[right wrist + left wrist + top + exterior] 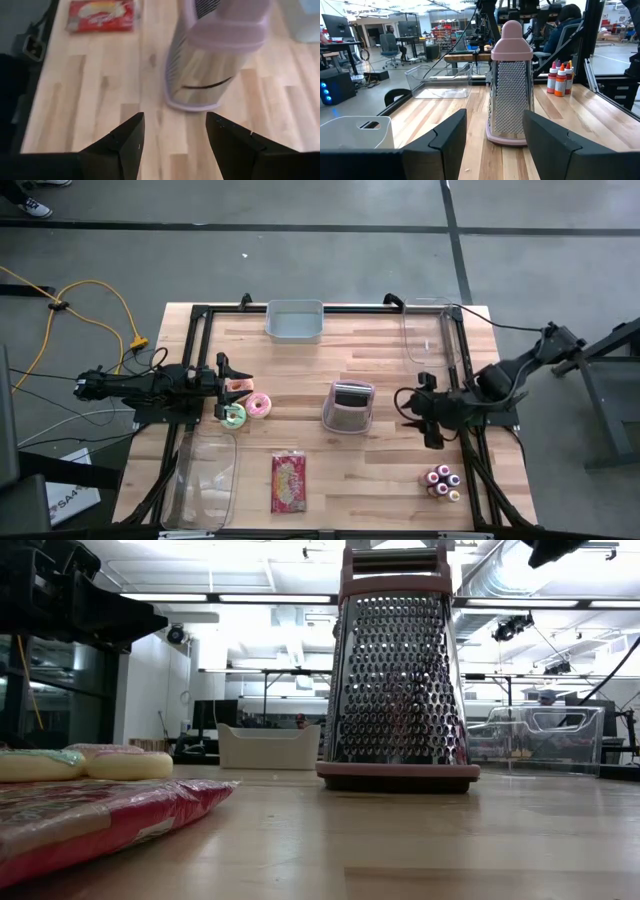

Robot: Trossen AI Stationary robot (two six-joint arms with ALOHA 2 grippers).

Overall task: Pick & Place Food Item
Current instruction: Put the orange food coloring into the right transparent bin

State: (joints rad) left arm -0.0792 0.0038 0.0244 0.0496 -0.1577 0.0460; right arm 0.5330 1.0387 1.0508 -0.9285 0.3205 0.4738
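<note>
Hovering at the surface's [380, 480] left edge, the left pincer [222, 380] has its fingers [445, 137] apart with nothing between them, just beside 3 doughnuts: a peach one, and a green-iced doughnut [234, 415] touching a pink-iced doughnut [260, 405]. Nearer the front edge lie a clear tray [205, 480] and a red snack packet [288, 482]. A grey bin [295, 320] sits at the far edge. Midway stands an upright pink-trimmed grater [348, 406]. Right of it the right pincer [418, 406] hangs above the wood, fingers [125, 142] spread and holding nothing. Small bottles [443, 481] cluster near the front right, a clear container [430, 330] at the back right.
</note>
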